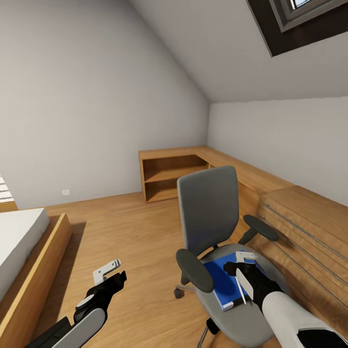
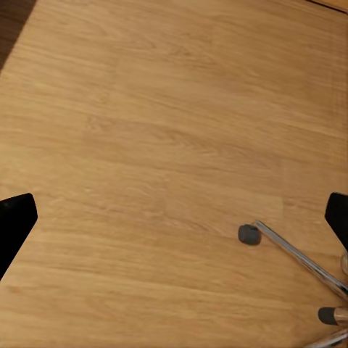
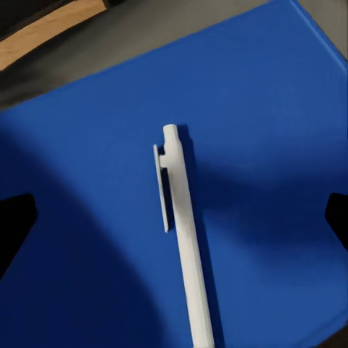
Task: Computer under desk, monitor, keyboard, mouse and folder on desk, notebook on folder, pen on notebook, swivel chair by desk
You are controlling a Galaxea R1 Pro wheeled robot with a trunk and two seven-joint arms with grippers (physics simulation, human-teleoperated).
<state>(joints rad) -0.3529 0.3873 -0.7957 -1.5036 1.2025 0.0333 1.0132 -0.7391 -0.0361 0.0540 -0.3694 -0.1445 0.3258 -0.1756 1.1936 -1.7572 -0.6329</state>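
The right gripper (image 1: 245,258) is hovering over the seat of the grey swivel chair with black armrests (image 1: 209,212), its black fingers (image 3: 14,225) sitting spread wide at either edge of the right wrist view with nothing between them; directly below it the slim white pen with a clip (image 3: 185,239) is lying flat on the blue flat-covered notebook (image 3: 239,109); in the head view the same white pen (image 1: 241,290) is resting on the blue cover (image 1: 220,280), which is lying on the chair's grey seat, at the near right of the room; whether a folder is lying under the notebook I cannot tell.

The left gripper (image 1: 110,271) is hanging low at the near left above the light wooden plank floor (image 1: 130,227), well apart from the chair; its dark fingers (image 2: 16,221) are standing wide apart, empty, and beyond them the chair's chrome base leg with a grey caster (image 2: 250,234) is resting on the floor.

Farther out, a low wooden shelf unit (image 1: 169,174) is running along the far wall and turning along the right wall behind the chair; a bed with a white mattress and wooden frame (image 1: 29,251) is sitting at the left; a dark-framed skylight (image 1: 299,19) is showing in the sloped ceiling at the far right.
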